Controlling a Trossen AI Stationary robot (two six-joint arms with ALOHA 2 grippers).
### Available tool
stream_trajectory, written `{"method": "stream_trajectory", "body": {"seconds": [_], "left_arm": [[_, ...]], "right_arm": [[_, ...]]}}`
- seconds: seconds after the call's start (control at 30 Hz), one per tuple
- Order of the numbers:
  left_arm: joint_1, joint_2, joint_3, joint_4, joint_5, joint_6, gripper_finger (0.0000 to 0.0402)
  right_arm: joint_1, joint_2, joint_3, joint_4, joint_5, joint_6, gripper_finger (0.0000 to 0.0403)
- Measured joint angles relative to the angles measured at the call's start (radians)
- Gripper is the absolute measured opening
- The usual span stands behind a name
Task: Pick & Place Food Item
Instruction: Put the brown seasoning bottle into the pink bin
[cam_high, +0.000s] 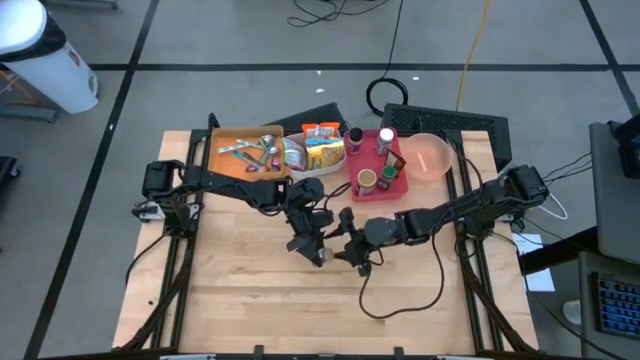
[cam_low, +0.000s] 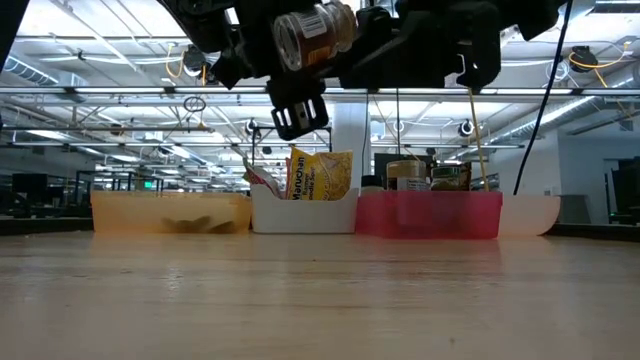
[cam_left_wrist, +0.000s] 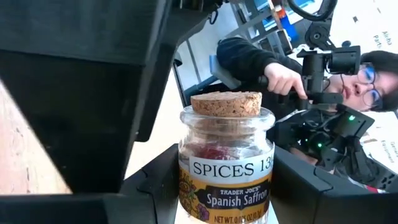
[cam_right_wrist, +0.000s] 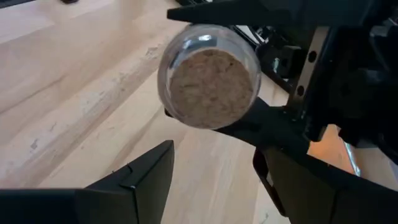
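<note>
1. Left gripper (cam_left_wrist: 224, 193) clamps the saffron jar (cam_left_wrist: 225, 163) by its glass body, above mid-table.
2. Right gripper (cam_right_wrist: 211, 177), fingers apart, faces the jar's cork top, just beside it.
3. Trays (cam_high: 380, 185) sit beyond.

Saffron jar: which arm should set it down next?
Right, once it has taken the jar over. The left gripper grips the saffron jar by its body, mid-air above the table. The right gripper is open, facing the cork end without touching it.
</note>
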Motion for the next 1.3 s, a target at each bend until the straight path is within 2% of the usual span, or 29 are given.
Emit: {"method": "stream_trajectory", "body": {"seconds": [0.17, 0.4, 0.7, 0.87, 1.3], "left_arm": [[0.002, 0.000, 0.000, -0.005, -0.006, 0.003, 0.0198], [0.005, 0.002, -0.001, -0.118, -0.072, 0.060, 0.0198], [0.005, 0.002, -0.001, -0.086, -0.073, 0.067, 0.0198], [0.007, 0.002, -0.001, -0.056, -0.073, 0.063, 0.0198], [0.007, 0.003, -0.001, -0.015, -0.073, 0.045, 0.0198]], "right_arm": [[0.010, 0.000, 0.000, 0.026, 0.000, -0.011, 0.0248], [0.036, -0.001, 0.001, 0.052, 0.000, -0.030, 0.0243], [0.038, -0.002, 0.001, 0.074, -0.004, -0.038, 0.0243], [0.035, -0.002, 0.002, 0.081, -0.054, -0.044, 0.0242], [0.034, -0.002, 0.002, 0.080, -0.053, -0.044, 0.0239]]}}
